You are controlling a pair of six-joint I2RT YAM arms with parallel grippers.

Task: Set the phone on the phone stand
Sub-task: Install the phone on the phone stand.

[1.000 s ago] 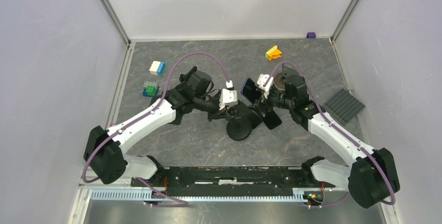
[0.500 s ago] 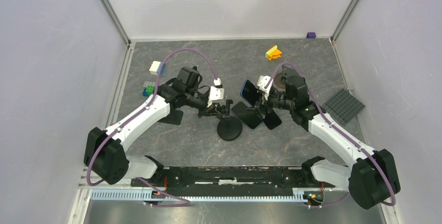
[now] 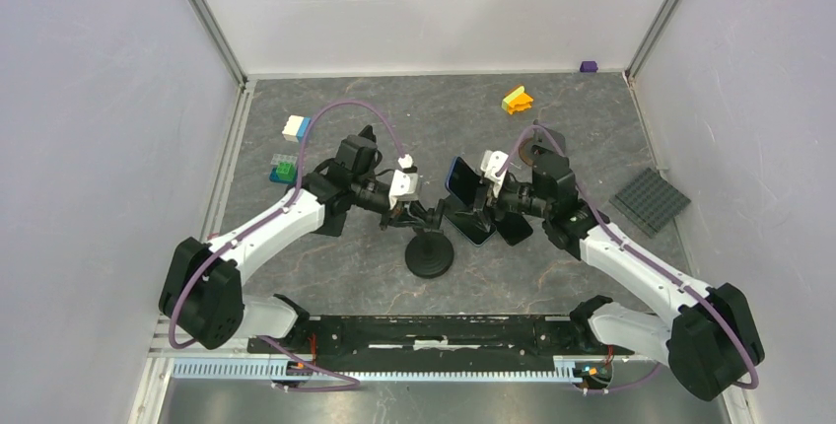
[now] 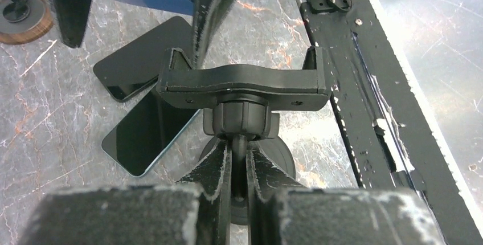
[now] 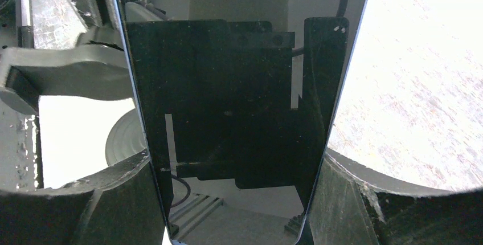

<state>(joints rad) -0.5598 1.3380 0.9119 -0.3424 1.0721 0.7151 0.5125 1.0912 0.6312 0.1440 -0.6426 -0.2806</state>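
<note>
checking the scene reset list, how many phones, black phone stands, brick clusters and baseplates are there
phones: 3
black phone stand: 1
brick clusters: 4
grey baseplate: 1
total: 9

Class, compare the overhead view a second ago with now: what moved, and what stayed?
The left gripper, shut on the phone stand, has dragged it left and nearer the arm bases. The right gripper, holding the blue phone, followed slightly left. Both grips, the two flat phones and the toy blocks stayed.
</note>
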